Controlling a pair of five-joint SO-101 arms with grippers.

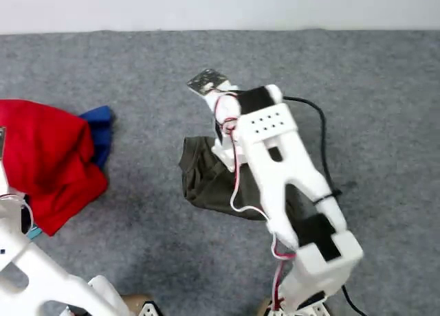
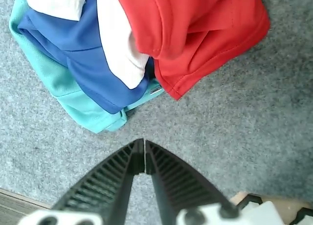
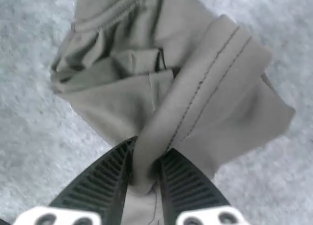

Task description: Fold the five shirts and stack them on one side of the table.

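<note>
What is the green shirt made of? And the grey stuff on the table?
The green shirt: soft matte cloth, probably cotton; it wrinkles and shows stitched seams. The table cover: looks like grey felt or thin carpet, fuzzy and speckled.
</note>
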